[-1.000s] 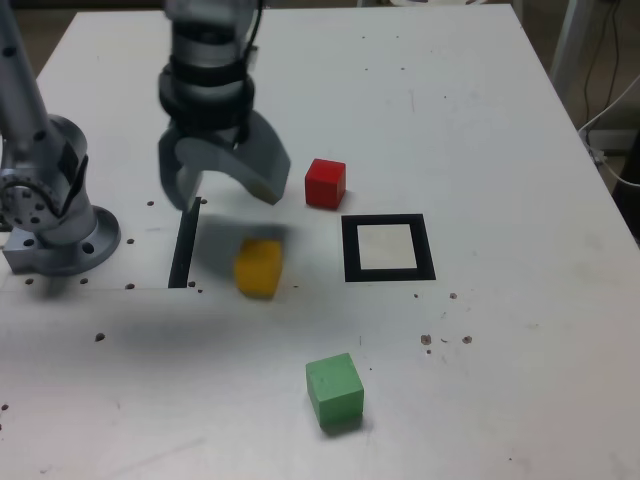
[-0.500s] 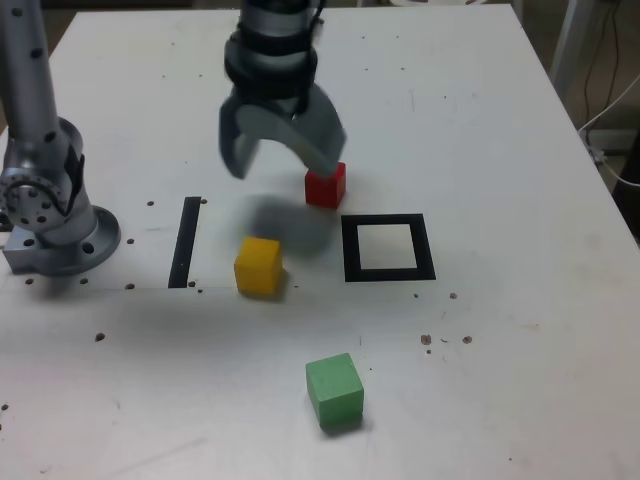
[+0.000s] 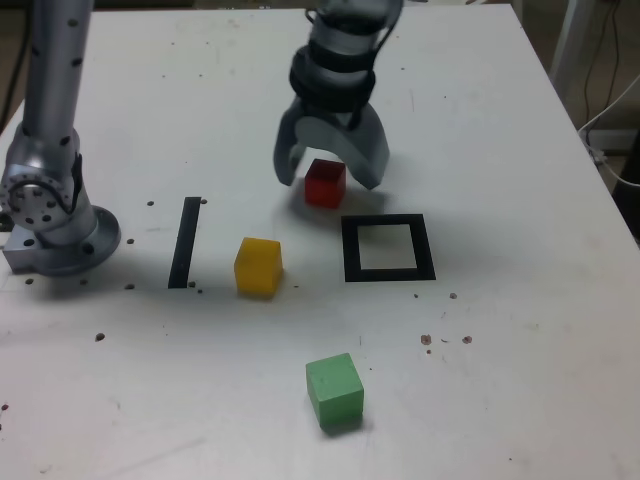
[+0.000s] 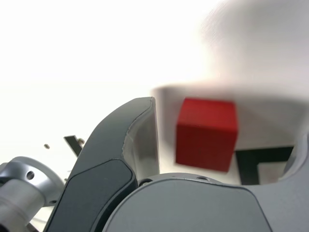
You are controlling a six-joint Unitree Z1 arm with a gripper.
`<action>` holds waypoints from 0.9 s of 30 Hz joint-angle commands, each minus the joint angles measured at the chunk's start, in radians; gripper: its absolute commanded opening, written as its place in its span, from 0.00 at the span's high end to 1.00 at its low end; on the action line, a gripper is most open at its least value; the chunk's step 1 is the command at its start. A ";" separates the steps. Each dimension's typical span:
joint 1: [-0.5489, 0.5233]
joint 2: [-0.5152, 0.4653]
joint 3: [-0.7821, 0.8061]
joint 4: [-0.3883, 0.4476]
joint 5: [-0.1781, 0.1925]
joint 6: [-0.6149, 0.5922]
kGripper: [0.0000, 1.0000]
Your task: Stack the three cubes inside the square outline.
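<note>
Red cube (image 3: 325, 184) now lies between the wide-open jaws (image 3: 328, 183), which have moved over from beside it.

Exterior view: stands off the arm, facing obliquely down across the whole white tabletop (image 3: 520, 360); wrist view: mounted behind the gripper (image 3: 332, 168), facing past its jaws at close range; both views share the red cube (image 3: 325, 184) and part of the black square outline (image 3: 428, 248)

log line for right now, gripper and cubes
gripper: open, over red cube | held: none | yellow cube, green cube: on table | square outline: no cube inside
</note>
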 commanded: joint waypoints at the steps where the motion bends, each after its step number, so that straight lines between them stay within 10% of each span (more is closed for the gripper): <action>1: 0.008 0.023 -0.017 0.013 0.001 0.004 0.13; 13: 0.023 0.070 -0.032 0.015 -0.004 -0.005 0.73; 27: 0.018 0.063 -0.028 0.023 -0.011 -0.007 0.77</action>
